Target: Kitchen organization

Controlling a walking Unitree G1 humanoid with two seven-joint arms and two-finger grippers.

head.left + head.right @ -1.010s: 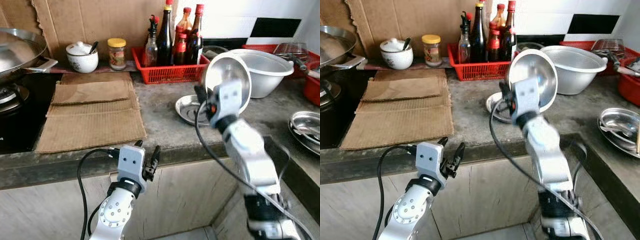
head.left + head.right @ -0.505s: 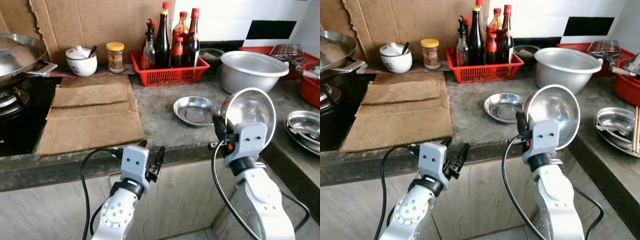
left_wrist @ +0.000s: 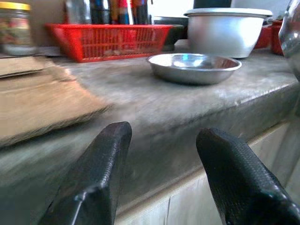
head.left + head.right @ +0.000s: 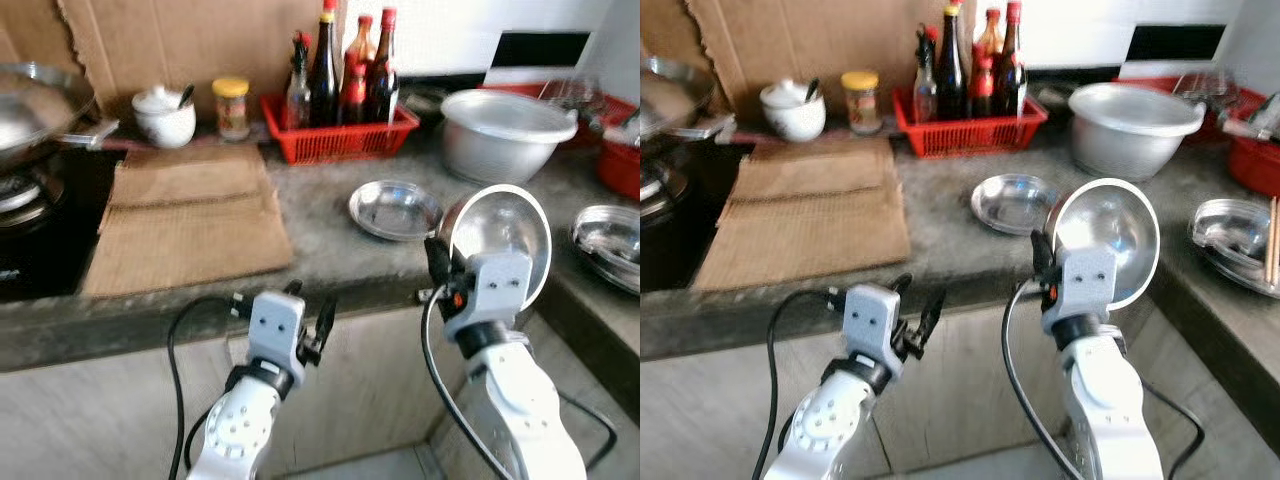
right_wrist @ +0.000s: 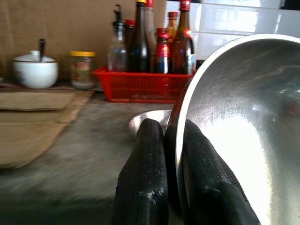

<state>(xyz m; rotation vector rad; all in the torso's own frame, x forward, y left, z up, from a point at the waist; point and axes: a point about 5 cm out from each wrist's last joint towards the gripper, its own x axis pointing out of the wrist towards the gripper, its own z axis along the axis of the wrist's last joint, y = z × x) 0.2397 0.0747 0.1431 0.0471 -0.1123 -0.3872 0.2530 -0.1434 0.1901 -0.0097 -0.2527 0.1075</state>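
Observation:
My right gripper (image 4: 436, 262) is shut on the rim of a shiny steel bowl (image 4: 502, 238), which it holds tipped on edge just in front of the counter's front edge. In the right wrist view both fingers (image 5: 146, 178) pinch the bowl's rim (image 5: 234, 136). A shallow steel dish (image 4: 393, 208) lies on the grey counter (image 4: 320, 235) just behind the held bowl. My left gripper (image 4: 308, 305) hangs open and holds nothing just in front of the counter edge. In its wrist view, the left gripper (image 3: 164, 154) faces the dish (image 3: 193, 67).
A large aluminium basin (image 4: 508, 130) and a red basket of sauce bottles (image 4: 340, 130) stand at the back. Cardboard sheets (image 4: 185, 215) cover the left counter beside a wok (image 4: 35, 110). A white lidded pot (image 4: 165, 115), a jar (image 4: 233, 107) and another steel dish (image 4: 610, 240) are nearby.
My right gripper has drawn the steel bowl back from above the counter and lowered it to the front edge. The left arm has stayed in place. The camera has shifted slightly.

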